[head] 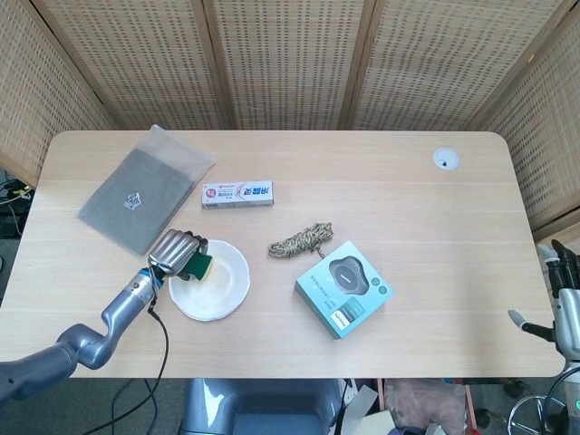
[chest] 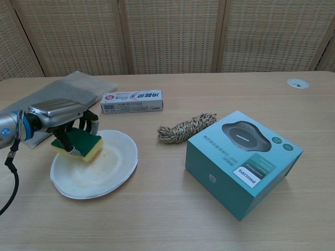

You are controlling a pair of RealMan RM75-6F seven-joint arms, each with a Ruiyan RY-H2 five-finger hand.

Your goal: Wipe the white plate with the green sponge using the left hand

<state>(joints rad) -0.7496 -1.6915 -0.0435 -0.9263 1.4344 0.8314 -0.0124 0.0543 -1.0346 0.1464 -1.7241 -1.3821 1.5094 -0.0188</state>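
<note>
While the left robot hand (chest: 57, 116) grips the green sponge (chest: 77, 144), white plate (chest: 112, 167) beneath it, right robot hand (head: 564, 308) indistinct, far off.

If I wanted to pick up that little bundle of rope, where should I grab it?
Grab the rope bundle around its middle, coming straight down from above. It lies flat on the table as a long, thin coil, so fingers can close across its narrow width. Probably best to keep clear of the teal box sitting close on its right.
</note>
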